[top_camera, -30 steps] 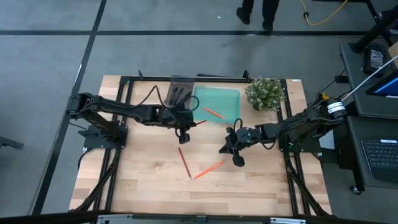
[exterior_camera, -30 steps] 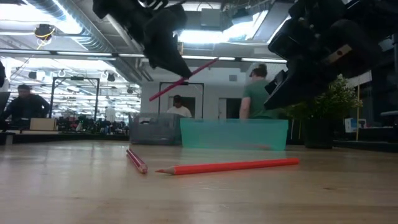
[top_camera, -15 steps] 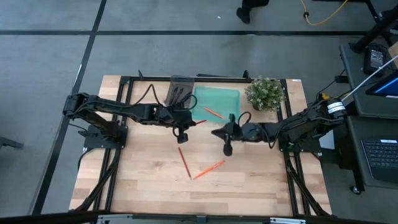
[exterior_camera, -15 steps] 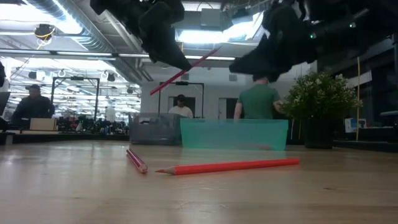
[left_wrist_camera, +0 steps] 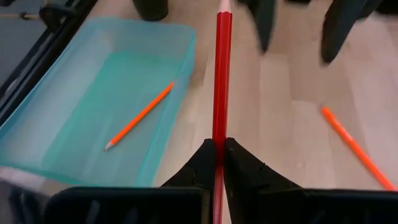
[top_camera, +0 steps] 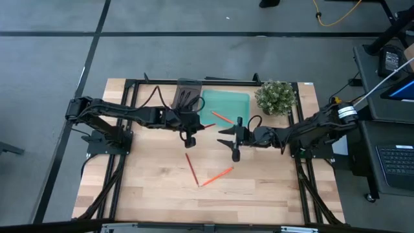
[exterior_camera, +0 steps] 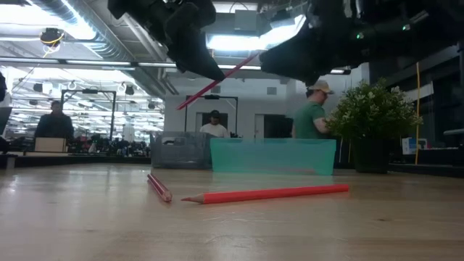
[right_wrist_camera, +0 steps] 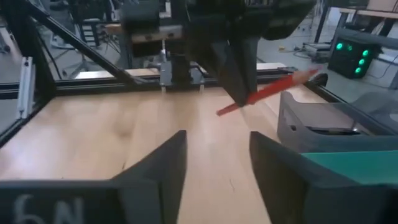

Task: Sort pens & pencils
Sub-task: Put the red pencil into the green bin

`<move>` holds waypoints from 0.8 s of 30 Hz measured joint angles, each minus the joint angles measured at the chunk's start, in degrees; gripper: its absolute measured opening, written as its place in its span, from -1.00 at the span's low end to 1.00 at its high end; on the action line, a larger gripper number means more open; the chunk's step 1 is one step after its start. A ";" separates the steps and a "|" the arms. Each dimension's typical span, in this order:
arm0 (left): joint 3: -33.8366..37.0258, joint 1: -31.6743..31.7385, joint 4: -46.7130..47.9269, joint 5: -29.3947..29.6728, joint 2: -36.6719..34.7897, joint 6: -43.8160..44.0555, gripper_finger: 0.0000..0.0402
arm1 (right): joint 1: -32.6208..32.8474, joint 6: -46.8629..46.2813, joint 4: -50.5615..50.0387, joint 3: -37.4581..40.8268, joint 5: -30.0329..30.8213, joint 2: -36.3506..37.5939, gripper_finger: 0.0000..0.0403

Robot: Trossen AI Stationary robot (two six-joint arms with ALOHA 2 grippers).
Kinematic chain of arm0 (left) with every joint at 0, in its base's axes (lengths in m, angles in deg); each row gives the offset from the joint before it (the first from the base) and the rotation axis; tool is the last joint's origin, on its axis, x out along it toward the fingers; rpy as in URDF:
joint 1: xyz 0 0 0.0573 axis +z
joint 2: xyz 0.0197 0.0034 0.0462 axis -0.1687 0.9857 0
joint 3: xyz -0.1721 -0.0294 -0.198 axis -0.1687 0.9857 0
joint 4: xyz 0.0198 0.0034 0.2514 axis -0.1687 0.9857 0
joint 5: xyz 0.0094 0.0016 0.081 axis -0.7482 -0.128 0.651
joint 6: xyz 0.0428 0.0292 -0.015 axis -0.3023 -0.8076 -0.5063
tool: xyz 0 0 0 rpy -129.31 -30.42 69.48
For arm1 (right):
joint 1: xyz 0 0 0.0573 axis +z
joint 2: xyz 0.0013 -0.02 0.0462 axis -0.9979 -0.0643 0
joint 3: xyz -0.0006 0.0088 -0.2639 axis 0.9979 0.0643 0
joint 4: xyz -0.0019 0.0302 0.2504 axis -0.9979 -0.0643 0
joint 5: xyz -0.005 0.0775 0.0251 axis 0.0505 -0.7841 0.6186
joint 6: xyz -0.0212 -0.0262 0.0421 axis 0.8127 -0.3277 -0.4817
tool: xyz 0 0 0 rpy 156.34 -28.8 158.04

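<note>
Roughly midway, by the look of it: one orange pencil [top_camera: 222, 117] already lies inside the teal tray [top_camera: 240, 103] near the top centre of the high view, and dark pens [top_camera: 186, 99] seem to sit in the grey tray [top_camera: 188, 87] just to its left, though they are too small to count. The left claw [top_camera: 191, 134] hangs above the bench [top_camera: 259, 194] just left of the teal tray's near corner, clenched on a red pencil [left_wrist_camera: 221, 74] that sticks out forward past its fingertips toward the right arm. The right claw [top_camera: 235, 140] hovers close by, at centre frame below the teal tray, its fingers spread wide and carrying nothing. Two pencils are left on the bench in the lower centre of the high view: a red one [top_camera: 191, 167] lying steeply and an orange one [top_camera: 217, 176] angled beside it, their lower ends nearly touching. A potted plant [top_camera: 275, 97] stands to the right of the teal tray. So what remains, as I judge it, is dropping the held pencil in and fetching those two.
</note>
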 joint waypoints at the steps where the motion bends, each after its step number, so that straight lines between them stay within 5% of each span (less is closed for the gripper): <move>1: 0.00 0.04 -0.57 -0.58 0.00 -0.04 -0.93 | -0.28 0.30 1.37 0.00 0.00 -1.14 -0.07; 8: 0.00 0.28 -1.01 -1.25 0.02 -0.35 -0.93 | -3.33 3.80 6.98 -3.29 -0.08 -9.13 0.10; 13: 0.00 0.26 -0.99 -1.30 0.02 -0.87 -0.93 | -5.23 5.26 6.86 -7.73 -5.42 -12.59 0.08; 24: 0.00 0.24 0.01 -1.54 0.07 -1.68 -0.93 | -6.06 7.37 5.69 -9.86 -7.76 -13.01 0.03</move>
